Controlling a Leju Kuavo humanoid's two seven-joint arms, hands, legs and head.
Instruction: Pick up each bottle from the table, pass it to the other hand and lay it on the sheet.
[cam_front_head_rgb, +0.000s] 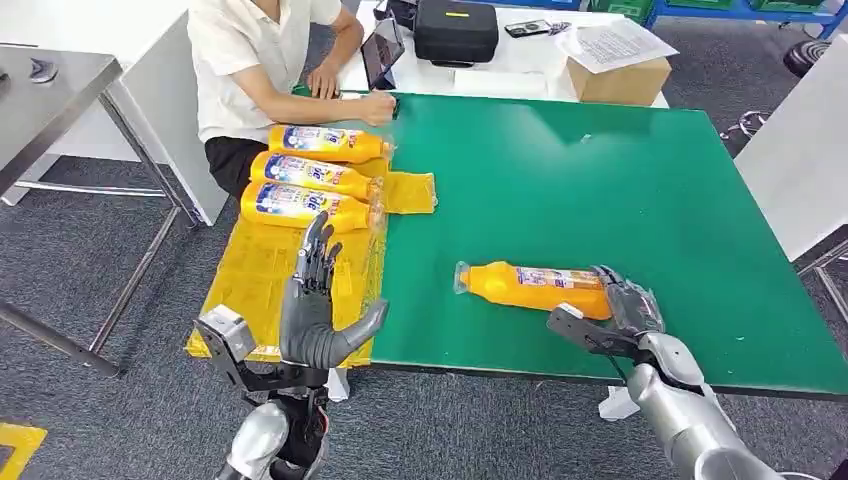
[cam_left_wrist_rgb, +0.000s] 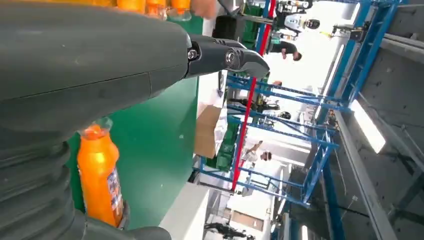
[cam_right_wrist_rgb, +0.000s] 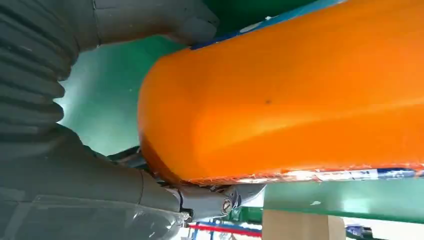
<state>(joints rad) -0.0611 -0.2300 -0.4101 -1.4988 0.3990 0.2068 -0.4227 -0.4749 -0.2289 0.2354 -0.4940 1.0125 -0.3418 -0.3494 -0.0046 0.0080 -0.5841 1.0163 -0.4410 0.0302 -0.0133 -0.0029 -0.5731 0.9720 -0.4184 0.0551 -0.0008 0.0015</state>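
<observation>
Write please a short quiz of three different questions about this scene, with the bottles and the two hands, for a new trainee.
1. True or false: the left hand holds a bottle.
2. How many bottles lie on the yellow sheet?
3. The right hand is at which part of the bottle on the green table? A) the cap end B) the base end C) the middle

Key:
1. False; its fingers are spread, with nothing in them.
2. Three.
3. B.

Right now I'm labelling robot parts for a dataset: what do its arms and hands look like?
Both arms are shiny silver with black bracket pieces at the wrists. The left hand and right hand are grey, with dark segmented fingers, a thick grey thumb and a grey ribbed cover.
</observation>
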